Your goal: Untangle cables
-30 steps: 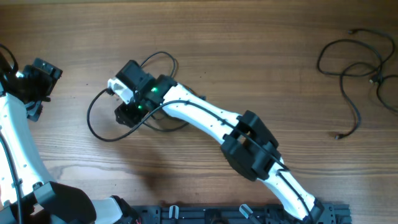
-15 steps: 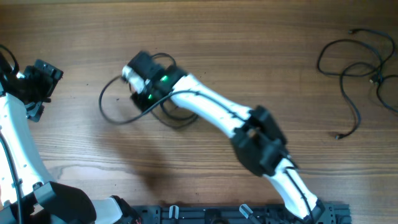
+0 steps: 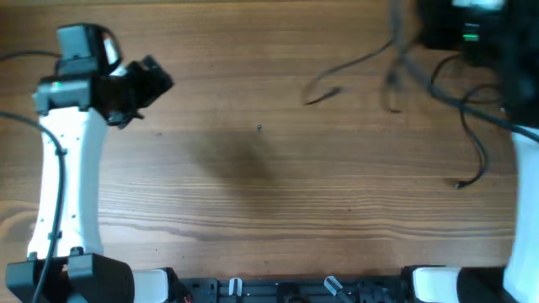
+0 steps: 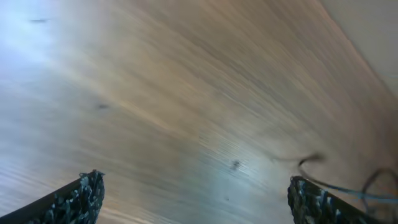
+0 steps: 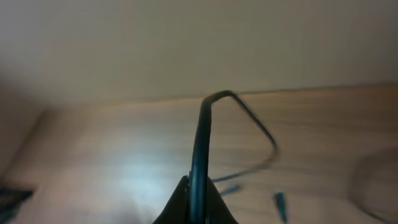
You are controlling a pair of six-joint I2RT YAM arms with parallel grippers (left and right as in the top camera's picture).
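Motion-blurred at the far right, my right gripper is shut on one thin black cable that trails left down to the table, its plug end near the middle. In the right wrist view the cable rises from between the shut jaws of that gripper and loops over to the right, with small plug ends blurred beneath. More loose cables lie spread at the right side. My left gripper hovers open over bare wood at the far left; between its wide-set fingers nothing sits.
The table's far edge shows close behind the held cable. A dark speck marks the wood mid-table. The arm bases and a black rail run along the front edge.
My right arm has swung from the table's left-middle to the far right, shutting on a cable and carrying it along. The left arm has moved in over the table's left side.
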